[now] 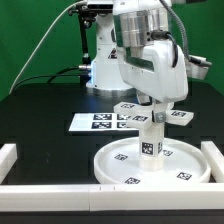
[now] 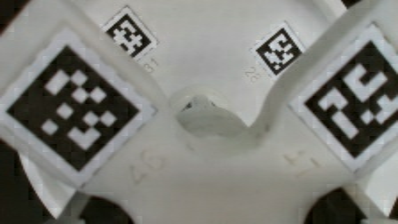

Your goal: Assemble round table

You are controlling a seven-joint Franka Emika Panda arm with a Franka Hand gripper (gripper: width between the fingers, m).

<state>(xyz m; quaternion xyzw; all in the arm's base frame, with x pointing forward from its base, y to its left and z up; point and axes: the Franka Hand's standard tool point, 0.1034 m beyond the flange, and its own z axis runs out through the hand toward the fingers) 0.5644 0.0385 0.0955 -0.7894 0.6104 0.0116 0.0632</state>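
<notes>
the round disc (image 1: pixel 150 165) lies flat on the black table (image 1: pixel 40 130), between the white rails (image 1: pixel 60 190). the cylinder post (image 1: pixel 151 138) stands upright at its centre. the gripper (image 1: pixel 152 112) sits directly over the post top; its jaws hold the foot piece. step in hand, by judgement: fitting the foot piece onto the post. next: letting go of the foot piece (image 2: pixel 196 120).

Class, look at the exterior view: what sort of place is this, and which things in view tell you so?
Probably a robotics lab test bench: a green backdrop curtain, a black table edged by white rails, and a marker board of printed tags beside the tagged round disc.
</notes>
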